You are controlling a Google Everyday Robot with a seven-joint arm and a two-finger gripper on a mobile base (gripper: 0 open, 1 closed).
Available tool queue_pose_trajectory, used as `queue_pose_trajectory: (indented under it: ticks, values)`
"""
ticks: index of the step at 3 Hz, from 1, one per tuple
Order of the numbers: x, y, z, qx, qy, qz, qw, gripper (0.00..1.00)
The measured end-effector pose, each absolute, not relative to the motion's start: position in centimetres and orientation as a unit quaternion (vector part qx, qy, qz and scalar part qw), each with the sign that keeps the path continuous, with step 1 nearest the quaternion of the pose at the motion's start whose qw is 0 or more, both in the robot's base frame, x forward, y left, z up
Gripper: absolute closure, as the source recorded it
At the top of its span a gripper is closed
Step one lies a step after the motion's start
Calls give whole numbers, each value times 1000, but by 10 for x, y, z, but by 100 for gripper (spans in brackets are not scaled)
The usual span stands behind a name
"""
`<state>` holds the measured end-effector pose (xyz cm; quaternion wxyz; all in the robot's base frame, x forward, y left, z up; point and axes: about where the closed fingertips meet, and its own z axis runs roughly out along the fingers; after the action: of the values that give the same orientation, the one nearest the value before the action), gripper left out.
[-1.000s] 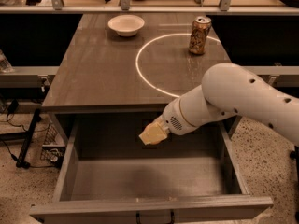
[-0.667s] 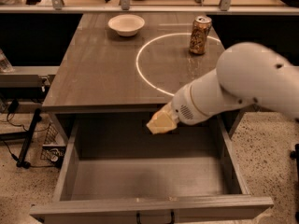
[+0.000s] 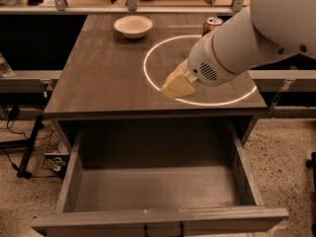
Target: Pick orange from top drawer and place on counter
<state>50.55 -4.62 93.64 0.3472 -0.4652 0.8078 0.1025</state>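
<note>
My gripper (image 3: 177, 86), with pale cream fingers, hangs over the counter (image 3: 98, 73) at the near left edge of the white ring (image 3: 146, 63). It is shut on the orange (image 3: 170, 76), of which only a small orange patch shows between the fingers. My white arm comes in from the upper right. The top drawer (image 3: 69, 177) is pulled open below the counter's front edge. Its grey bottom shows nothing inside, and its dark handle (image 3: 163, 229) is at the front.
A white bowl (image 3: 133, 26) sits at the back of the counter. A tan-and-gold can (image 3: 212, 23) stands at the back right, partly behind my arm. Metal rails run on both sides, and cables and a stand are on the floor at the left.
My gripper has risen out of the drawer with the orange and moved back over the counter, to the ring's near left edge.
</note>
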Motion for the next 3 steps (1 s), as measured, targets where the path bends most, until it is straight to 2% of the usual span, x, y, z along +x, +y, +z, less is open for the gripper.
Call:
queue_pose_trajectory:
  ticks: [2, 3]
  values:
    - [515, -39, 939, -474, 800, 99, 354, 100]
    - [540, -29, 938, -482, 787, 100, 372, 100]
